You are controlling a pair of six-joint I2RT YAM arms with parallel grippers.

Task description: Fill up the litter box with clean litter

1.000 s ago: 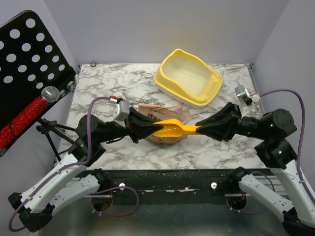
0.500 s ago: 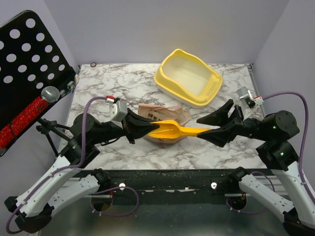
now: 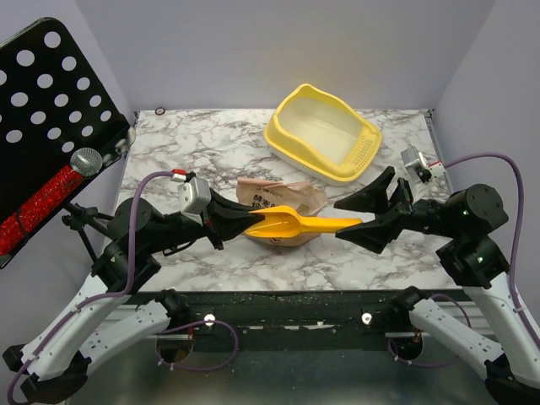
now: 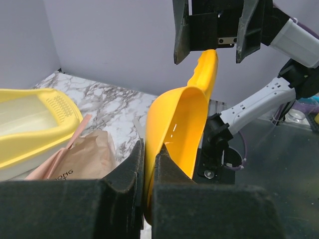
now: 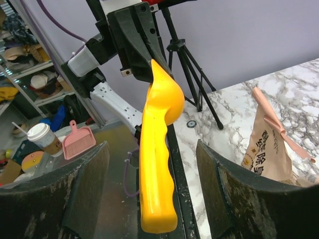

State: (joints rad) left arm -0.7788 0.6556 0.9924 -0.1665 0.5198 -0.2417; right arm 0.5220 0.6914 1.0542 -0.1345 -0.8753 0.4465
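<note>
Marble table (image 3: pixel 194 143) bears paper bag (image 3: pixel 278 196) (scoop (image 3: pixel 295 224) above) near the litter box (image 3: pixel 312 160).

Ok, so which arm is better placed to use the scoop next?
Right, probably: the left tool is shut on the rim of the scoop, beside the paper bag, while the right tool stands open around the handle, not yet gripping.

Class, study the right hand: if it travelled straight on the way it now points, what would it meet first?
Most likely the yellow scoop: its handle lies between the open fingers of the right hand. Beyond that, the left hand grips the scoop's bowl.
</note>
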